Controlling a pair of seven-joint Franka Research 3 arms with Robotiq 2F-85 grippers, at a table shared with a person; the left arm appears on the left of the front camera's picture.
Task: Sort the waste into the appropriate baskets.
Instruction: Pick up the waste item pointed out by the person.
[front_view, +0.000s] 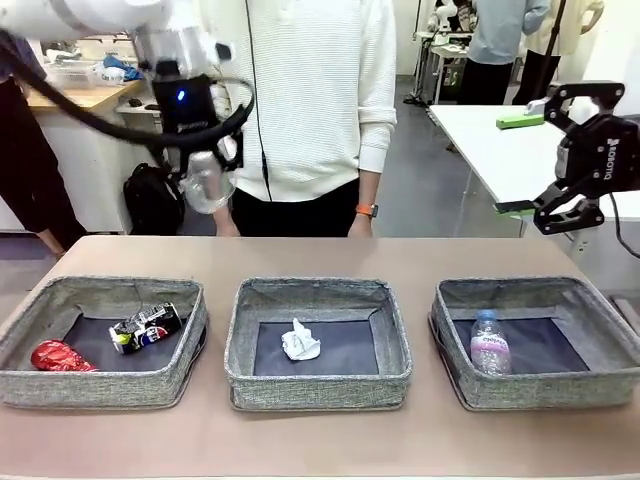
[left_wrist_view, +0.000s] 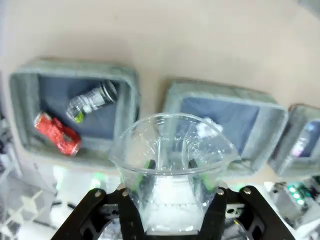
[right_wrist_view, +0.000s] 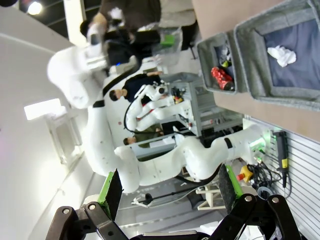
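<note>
Clear plastic container (left_wrist_view: 172, 165) between left tool (left_wrist_view: 172, 192) pads, seemingly clamped.

Right gripper (right_wrist_view: 170, 192) rises from the bottom edge, jaws wide apart, nothing between the green pads (right_wrist_view: 111, 190). View rolled sideways. Table (right_wrist_view: 260, 107) at upper right; two baskets on it. Nearer basket (right_wrist_view: 292, 95) holds the white paper ball (right_wrist_view: 281, 55) on its dark bottom. Farther basket (right_wrist_view: 210, 47) holds the red can (right_wrist_view: 222, 80), with a dark can (right_wrist_view: 223, 56) beside it, blurred. Left arm (right_wrist_view: 165, 160) crosses mid-frame, white; its gripper end is blurred at upper left.
</note>
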